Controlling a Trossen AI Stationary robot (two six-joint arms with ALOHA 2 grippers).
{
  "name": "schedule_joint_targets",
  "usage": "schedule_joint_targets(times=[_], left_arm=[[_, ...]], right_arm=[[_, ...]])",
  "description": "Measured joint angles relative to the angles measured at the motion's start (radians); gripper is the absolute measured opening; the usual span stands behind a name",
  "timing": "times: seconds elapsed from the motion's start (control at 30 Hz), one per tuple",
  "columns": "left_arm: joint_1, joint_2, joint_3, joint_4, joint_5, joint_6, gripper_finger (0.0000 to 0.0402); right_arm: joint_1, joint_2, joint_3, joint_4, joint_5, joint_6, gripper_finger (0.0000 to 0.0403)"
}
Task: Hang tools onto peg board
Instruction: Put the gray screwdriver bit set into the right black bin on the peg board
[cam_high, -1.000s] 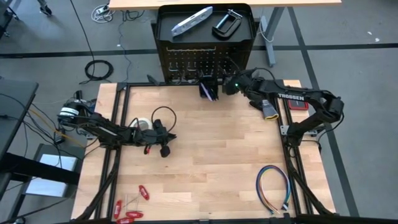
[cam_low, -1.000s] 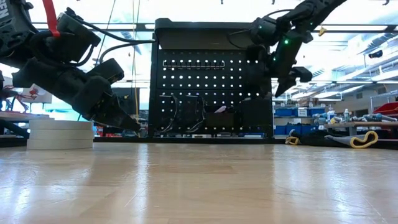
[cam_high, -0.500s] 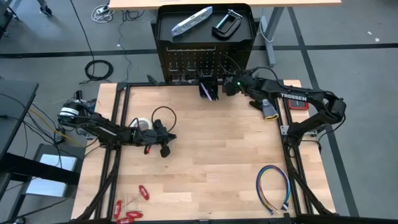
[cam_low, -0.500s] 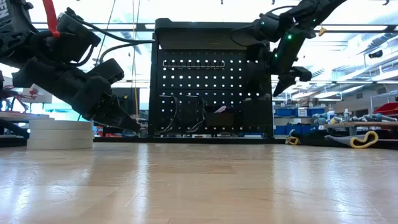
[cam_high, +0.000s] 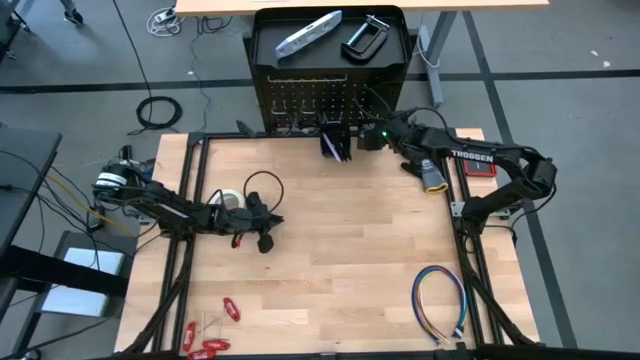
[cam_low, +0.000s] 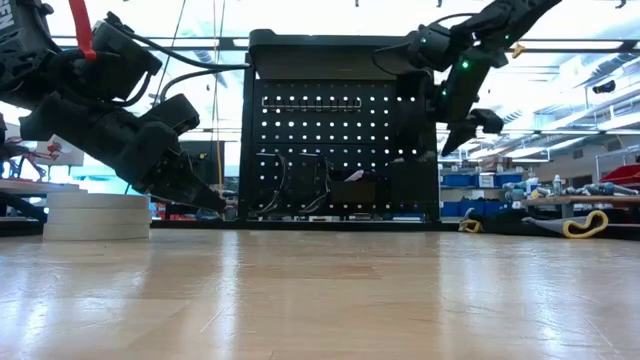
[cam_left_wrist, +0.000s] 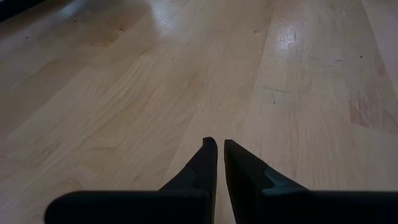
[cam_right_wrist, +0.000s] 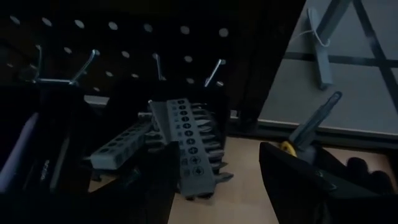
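Movement over the last second is slight, and you should read it as a pause rather than progress. The right claw sits at the upper centre of the high view, just beside the small black bin at the foot of the peg board. In the low view the right arm has stayed in place; nothing about it has changed. Its fingers stand well apart and hold nothing. The right wrist view shows grey metal pieces already lying in that bin, directly ahead of the open claw, so that delivery looks finished.

The left claw has not moved. It rests low over the bench at centre left of the high view, fingers drawn almost together with only a thin gap, gripping nothing that I can see. The black cable loop and the white tape rolls lie near it.

Still unhung: the red-handled hand tools at lower left, plus the silver bar-shaped tool and black C-clamp on the board's tray top. You have most of the task ahead
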Motion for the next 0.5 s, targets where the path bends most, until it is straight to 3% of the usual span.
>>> schedule_joint_targets(times=[0.33, 0.5], left_arm=[[0.000, 0.000, 0.000, 0.000, 0.000, -0.003, 0.0035], [0.000, 0.000, 0.000, 0.000, 0.000, -0.003, 0.0035]], right_arm=[[-0.002, -0.062, -0.023, 0.083, -0.064, -0.046, 0.0227], [0.020, -0.142, -0.023, -0.024, -0.062, -0.019, 0.0227]])
